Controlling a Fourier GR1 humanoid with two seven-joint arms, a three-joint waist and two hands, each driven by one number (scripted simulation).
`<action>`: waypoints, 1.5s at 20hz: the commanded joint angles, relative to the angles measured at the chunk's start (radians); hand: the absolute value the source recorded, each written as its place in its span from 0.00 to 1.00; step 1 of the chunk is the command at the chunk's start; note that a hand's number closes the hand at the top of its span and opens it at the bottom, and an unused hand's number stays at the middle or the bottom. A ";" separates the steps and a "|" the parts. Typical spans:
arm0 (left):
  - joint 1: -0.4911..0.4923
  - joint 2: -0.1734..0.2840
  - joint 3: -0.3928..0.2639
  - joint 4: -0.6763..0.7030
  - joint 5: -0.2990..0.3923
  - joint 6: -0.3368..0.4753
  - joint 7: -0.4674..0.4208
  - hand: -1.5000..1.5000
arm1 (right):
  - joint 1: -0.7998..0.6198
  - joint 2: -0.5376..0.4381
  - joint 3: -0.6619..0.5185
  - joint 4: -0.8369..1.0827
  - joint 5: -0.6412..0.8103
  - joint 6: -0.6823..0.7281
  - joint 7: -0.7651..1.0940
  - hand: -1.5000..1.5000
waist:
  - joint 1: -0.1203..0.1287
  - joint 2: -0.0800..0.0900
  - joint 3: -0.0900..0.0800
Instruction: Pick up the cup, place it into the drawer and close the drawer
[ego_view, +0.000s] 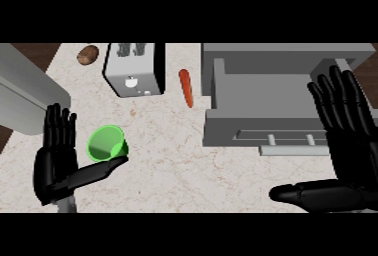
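Green cup (106, 144) lying tipped on the pale desk (177, 160), mouth turned up toward the view, at the left side and well apart from the drawer. Left hand (57, 159) spread beside it: fingers straight and pointing away to the cup's left, thumb stretched out under the cup's near edge, seemingly just touching or nearly so. Nothing curled round the cup yet, so released rather than grasping; likely posed this way to cradle the cup between fingers and thumb before closing. Right hand (347, 145) also released, fingers straight and upright at the right edge, thumb lying across the bottom, overlapping the drawer's right end; resting there, probably handy for pushing the drawer shut later.

Grey drawer (273, 107) pulled open toward the near side, hollow showing, handle bar (291, 136) on its front face. Open already, so only the carry, the drop and the push left to do.

Around: a toaster (134, 70) at the far side, a carrot (186, 88) lying lengthwise between toaster and drawer, a brown potato-like lump (88, 55) at the far left. Carrot off the direct line from cup to drawer; nearest obstacle judged to be the drawer's own front wall, needing a lift over.
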 joint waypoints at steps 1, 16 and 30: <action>0.023 -0.014 0.001 0.032 -0.018 0.013 -0.022 0.00 | 0.016 -0.024 -0.041 0.007 -0.045 0.036 -0.006 0.00 | -0.001 0.000 0.000; -0.062 0.001 0.120 0.498 0.067 -0.121 -0.330 0.00 | -0.020 -0.015 -0.035 0.029 -0.029 0.028 -0.010 0.00 | -0.001 0.001 0.000; -0.130 0.037 0.176 0.703 0.105 -0.142 -0.490 0.00 | 0.050 0.005 0.019 -0.065 -0.008 0.032 0.029 0.00 | -0.002 0.000 0.000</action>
